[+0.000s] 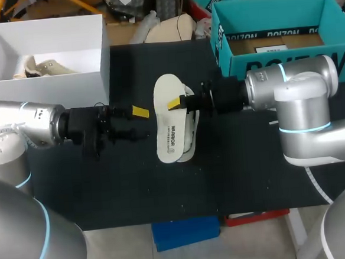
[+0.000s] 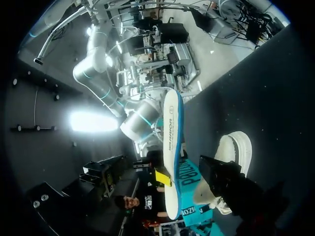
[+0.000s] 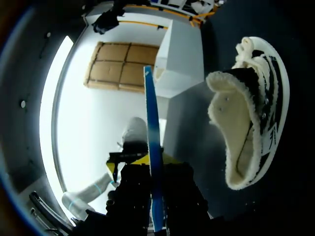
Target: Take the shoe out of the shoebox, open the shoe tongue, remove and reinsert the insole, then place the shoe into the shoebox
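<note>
Table: black surface (image 1: 135, 191), with the insole held over its middle.
Insole: white face and blue edge (image 1: 169, 121). It is raised off the table and seen edge-on from the right wrist (image 3: 151, 147).
Right gripper: comes in from the insole's right (image 1: 176, 103). Its fingers are pinched onto the insole's two faces, and the blue edge runs straight out between them (image 3: 153, 196). One of its yellow tips shows against the insole from the left wrist (image 2: 162, 177).
Left gripper: just beside the insole on its left (image 1: 137, 121). Its dark fingers (image 2: 224, 179) are spread wide, hold nothing, and stay apart from the insole.
Shoe: stands upright on the table, under and just right of the insole (image 1: 192, 135). Its fleecy opening gapes upward. Whether the insole's near end touches it cannot be told.
Teal shoebox: behind and to the right of the insole, top open (image 1: 274, 60).
White box: behind and to the left of the insole, top open (image 1: 39, 85), with a beige shoe (image 1: 44, 68) inside.
</note>
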{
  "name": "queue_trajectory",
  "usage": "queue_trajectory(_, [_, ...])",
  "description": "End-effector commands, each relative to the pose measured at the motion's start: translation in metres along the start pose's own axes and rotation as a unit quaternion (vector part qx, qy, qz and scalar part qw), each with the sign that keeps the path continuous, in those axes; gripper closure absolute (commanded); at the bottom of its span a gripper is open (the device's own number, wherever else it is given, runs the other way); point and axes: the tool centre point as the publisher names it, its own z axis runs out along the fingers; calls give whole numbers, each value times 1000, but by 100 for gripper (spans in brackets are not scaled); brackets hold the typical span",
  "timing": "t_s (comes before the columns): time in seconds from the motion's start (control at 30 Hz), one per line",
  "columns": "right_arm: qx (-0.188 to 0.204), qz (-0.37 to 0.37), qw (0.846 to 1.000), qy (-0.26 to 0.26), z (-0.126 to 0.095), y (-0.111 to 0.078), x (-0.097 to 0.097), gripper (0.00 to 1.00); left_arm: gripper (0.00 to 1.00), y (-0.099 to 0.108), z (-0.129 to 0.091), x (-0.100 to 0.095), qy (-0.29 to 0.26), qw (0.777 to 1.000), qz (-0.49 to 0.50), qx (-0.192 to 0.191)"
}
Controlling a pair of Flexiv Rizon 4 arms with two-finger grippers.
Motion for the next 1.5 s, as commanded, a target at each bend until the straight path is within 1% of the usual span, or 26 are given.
queue_trajectory(0.03, [0,1,1000,-1,1,0,0,100,2,3,9,9,-13,1000,0,-4])
queue_trajectory(0.07, [0,1,1000,-1,1,0,0,100,7,4,11,11,-18,1000,-3,-3])
queue_trajectory(0.1, [0,1,1000,-1,1,0,0,100,16,5,13,13,-18,1000,-2,-10])
queue_trajectory(0.13, [0,1,1000,-1,1,0,0,100,24,6,15,14,-23,1000,-2,-9])
queue_trajectory(0.2, [0,1,1000,-1,1,0,0,100,31,6,17,15,-31,999,-1,-8])
queue_trajectory(0.23, [0,1,1000,-1,1,0,0,100,45,7,19,16,-37,999,-1,-9])
queue_trajectory(0.27, [0,1,1000,-1,1,0,0,100,51,8,21,16,-42,999,-2,-8])
queue_trajectory(0.4, [0,1,1000,-1,1,0,0,100,51,11,29,17,-35,999,4,-8])
queue_trajectory(0.53, [0,1,1000,-1,1,0,0,100,55,17,32,20,-42,999,6,-25])
queue_trajectory(0.63, [0,1,1000,-1,1,0,0,100,55,21,37,19,-42,999,10,-27])
queue_trajectory(0.73, [0,1,1000,-1,1,0,0,100,63,24,41,21,-41,999,9,-24])
queue_trajectory(0.77, [0,1,1000,-1,1,0,0,100,75,24,43,22,-35,999,9,-18])
queue_trajectory(0.8, [0,1,1000,-1,1,0,0,100,79,24,45,23,-30,999,11,-19])
queue_trajectory(0.87, [0,1,1000,-1,1,0,0,100,75,26,46,24,-34,999,9,-19])
queue_trajectory(0.93, [0,1,1000,-1,1,0,0,100,74,28,46,25,-39,999,8,-22])
queue_trajectory(1.03, [0,1,1000,-1,1,0,0,100,77,30,50,24,-48,999,8,-16])
queue_trajectory(1.07, [0,1,1000,-1,1,0,0,100,75,30,53,24,-45,999,10,-13])
queue_trajectory(1.1, [0,1,1000,-1,1,0,0,100,76,29,55,24,-45,999,13,-11])
queue_trajectory(1.17, [0,1,1000,-1,1,0,0,100,79,29,58,23,-50,999,11,-6])
queue_trajectory(1.2, [0,1,1000,-1,1,0,0,100,84,30,59,24,-49,999,11,-6])
queue_trajectory(1.27, [0,1,1000,-1,1,0,0,100,100,31,59,25,-48,999,10,-9])
queue_trajectory(1.33, [0,1,1000,-1,1,0,0,100,100,33,59,25,-51,999,9,-14])
queue_trajectory(1.4, [0,1,1000,-1,1,0,0,100,100,34,59,25,-40,999,14,-21])
queue_trajectory(1.47, [-7,-6,1000,8,-1,0,2,100,100,33,61,24,-42,999,13,-18])
queue_trajectory(1.5, [-18,-10,1000,15,-3,0,3,38,100,31,61,22,-45,999,14,-16])
